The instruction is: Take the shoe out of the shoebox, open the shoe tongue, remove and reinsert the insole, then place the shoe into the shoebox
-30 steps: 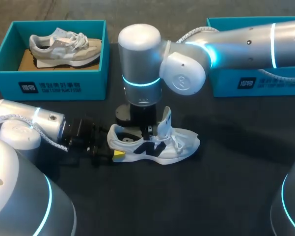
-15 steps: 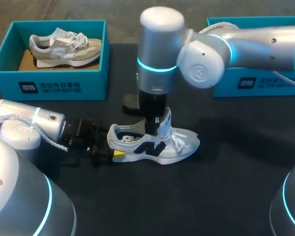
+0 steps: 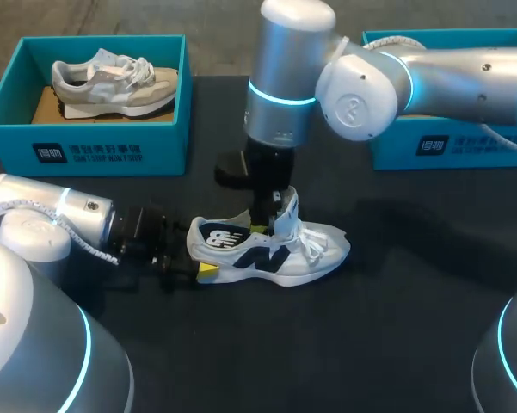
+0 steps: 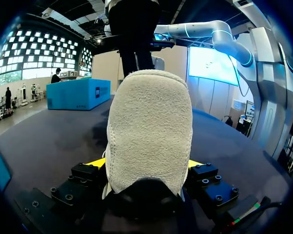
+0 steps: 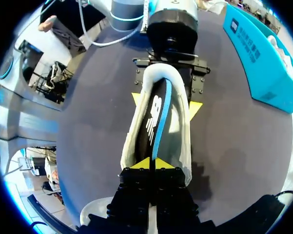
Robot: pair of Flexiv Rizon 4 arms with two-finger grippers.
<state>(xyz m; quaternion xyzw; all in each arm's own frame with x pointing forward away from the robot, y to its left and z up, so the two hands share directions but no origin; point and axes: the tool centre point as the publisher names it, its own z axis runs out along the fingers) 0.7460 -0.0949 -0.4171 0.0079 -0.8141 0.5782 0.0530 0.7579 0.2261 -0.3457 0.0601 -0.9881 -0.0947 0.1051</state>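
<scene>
Inspecting the white mesh sneaker with navy side markings [image 3: 284, 258]: it stands sole-down on the black desk [image 3: 396, 344], near the middle. Its long axis runs left to right, heel to the left and toe to the right.

The left gripper [image 4: 146, 163] is clenched on the heel, one yellow-tipped finger against each side. The right gripper [image 5: 153, 163], coming down from above, pinches the navy foam insole with a blue edge [image 5: 153, 117]. The insole is partly raised, its rear end inside the heel opening.

Judgement: the sneaker should be light, soft in the upper and firmest at the heel counter and sole, so the heel is the sound place to hold. The insole looks thin and floppy and likely to buckle on reinsertion. It is best gripped at an edge and fed in toe-first.
</scene>
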